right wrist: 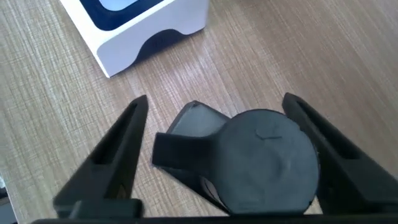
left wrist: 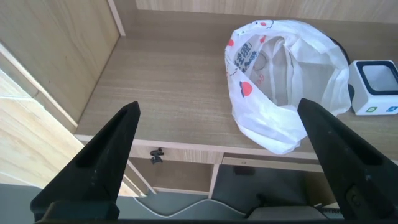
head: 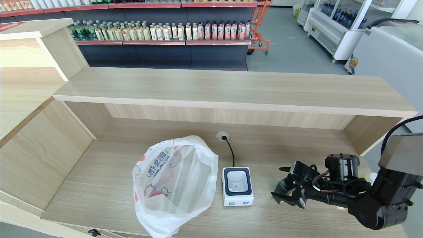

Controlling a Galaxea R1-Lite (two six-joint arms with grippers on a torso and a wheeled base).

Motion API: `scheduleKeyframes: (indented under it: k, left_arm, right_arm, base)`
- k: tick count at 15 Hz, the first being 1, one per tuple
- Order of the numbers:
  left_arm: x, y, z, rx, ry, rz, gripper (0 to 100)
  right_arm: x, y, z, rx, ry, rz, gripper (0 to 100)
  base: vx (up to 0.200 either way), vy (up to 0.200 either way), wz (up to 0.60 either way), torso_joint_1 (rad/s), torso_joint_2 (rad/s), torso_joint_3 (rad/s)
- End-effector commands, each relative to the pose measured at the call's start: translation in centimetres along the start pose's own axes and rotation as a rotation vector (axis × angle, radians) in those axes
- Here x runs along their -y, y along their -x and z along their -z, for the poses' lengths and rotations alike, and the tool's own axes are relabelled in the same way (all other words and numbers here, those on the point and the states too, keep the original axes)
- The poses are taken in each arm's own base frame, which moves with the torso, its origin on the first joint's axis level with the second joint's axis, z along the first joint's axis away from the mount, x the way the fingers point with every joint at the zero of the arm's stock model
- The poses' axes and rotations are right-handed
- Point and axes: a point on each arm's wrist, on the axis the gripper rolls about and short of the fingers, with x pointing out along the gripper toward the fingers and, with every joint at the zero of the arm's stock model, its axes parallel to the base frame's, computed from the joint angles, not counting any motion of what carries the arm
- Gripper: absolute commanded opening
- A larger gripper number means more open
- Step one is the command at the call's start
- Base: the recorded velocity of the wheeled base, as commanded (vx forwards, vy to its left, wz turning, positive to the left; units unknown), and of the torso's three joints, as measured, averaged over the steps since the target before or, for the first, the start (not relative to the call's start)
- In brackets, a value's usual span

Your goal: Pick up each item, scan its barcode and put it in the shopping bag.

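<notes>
- Our right gripper hangs low over the counter, just right of the barcode scanner. Its fingers are spread wide and we see nothing clamped between them.
- In the right wrist view a dark round shape sits between the two fingers; we cannot tell what it is. The scanner's white body stands on the wood grain beyond it.
- A pale thing peeks out from under the right arm, too hidden for us to name.
- Our left gripper is held out in front of the counter's near edge, with its fingers wide apart and empty.
- The white shopping bag stands on the counter just left of the scanner, with its mouth gaping open.
- A black cable runs from the scanner back to a round port in the counter.
- Behind the work surface rises a raised wooden ledge. Beyond it stand store shelves of bottled drinks, an orange cart and glass-fronted coolers.
</notes>
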Motion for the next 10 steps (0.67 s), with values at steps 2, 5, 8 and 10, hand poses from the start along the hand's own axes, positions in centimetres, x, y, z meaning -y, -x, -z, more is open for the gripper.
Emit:
scheduleKeyframes:
  k: [2, 5, 8, 10]
  left_arm:
    - [0.0, 0.0, 0.0, -0.001, 0.000, 0.000, 100]
    - [0.0, 0.0, 0.0, -0.001, 0.000, 0.000, 100]
    - [0.0, 0.0, 0.0, -0.001, 0.000, 0.000, 100]
    - [0.0, 0.0, 0.0, -0.001, 0.000, 0.000, 100]
  right_arm:
    - [-0.7, 0.5, 0.4, -0.023, -0.018, -0.016, 0]
    - [-0.7, 0.9, 0.3, -0.026, -0.022, -0.010, 0]
    - [-0.1, 1.5, -0.7, 0.003, 0.003, 0.015, 0]
    - [0.5, 2.5, -2.3, 0.061, 0.035, 0.042, 0]
  base:
    - [0.000, 0.000, 0.00, 0.000, 0.00, 0.000]
    - [0.000, 0.000, 0.00, 0.000, 0.00, 0.000]
    - [0.000, 0.000, 0.00, 0.000, 0.00, 0.000]
    - [0.000, 0.000, 0.00, 0.000, 0.00, 0.000]
